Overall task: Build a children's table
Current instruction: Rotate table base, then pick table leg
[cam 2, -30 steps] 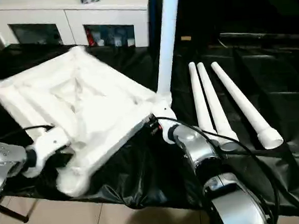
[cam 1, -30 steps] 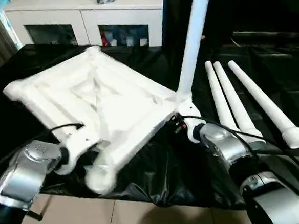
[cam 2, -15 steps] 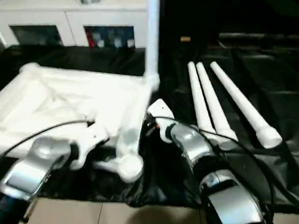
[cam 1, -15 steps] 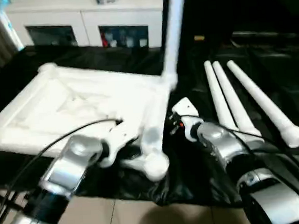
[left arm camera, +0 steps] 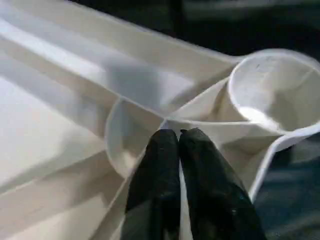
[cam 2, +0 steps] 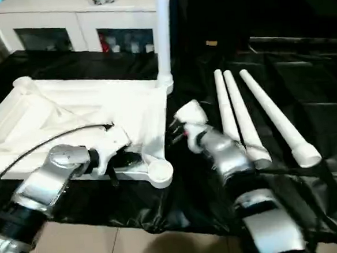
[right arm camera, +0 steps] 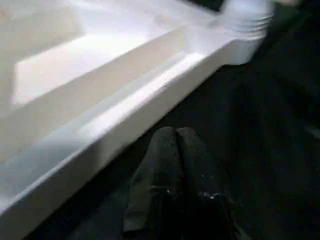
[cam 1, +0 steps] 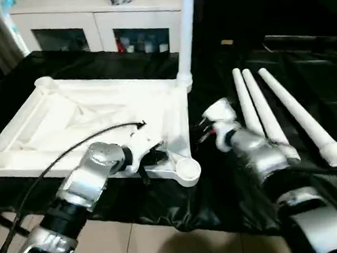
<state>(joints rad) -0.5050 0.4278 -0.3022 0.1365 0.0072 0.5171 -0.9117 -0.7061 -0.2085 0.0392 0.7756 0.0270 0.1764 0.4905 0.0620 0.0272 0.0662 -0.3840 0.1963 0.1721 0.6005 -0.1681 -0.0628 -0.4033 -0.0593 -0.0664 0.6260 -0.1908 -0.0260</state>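
Tabletop upside down on my counter, one leg standing in it.

The tabletop (cam 1: 98,117) lies ribbed side up on the black counter (cam 1: 304,82), an upright leg (cam 1: 184,33) in its far corner socket. My left tool (left arm camera: 179,137) pinches a rib beside the near socket (cam 1: 188,170). My right tool (right arm camera: 176,134), closed and empty, hangs beside the tabletop's edge. Three legs (cam 1: 271,110) lie right.

My left arm reaches forward and inward from the near left, silver forearm angled up toward the middle. Its left gripper (left arm camera: 179,137) has both black fingers (left arm camera: 160,165) pressed together, tips side by side with no gap. My right arm comes in from the near right, forearm slanting toward the centre, wrist bent. The right gripper (right arm camera: 176,134) also has its fingers (right arm camera: 160,165) closed tight, holding nothing.
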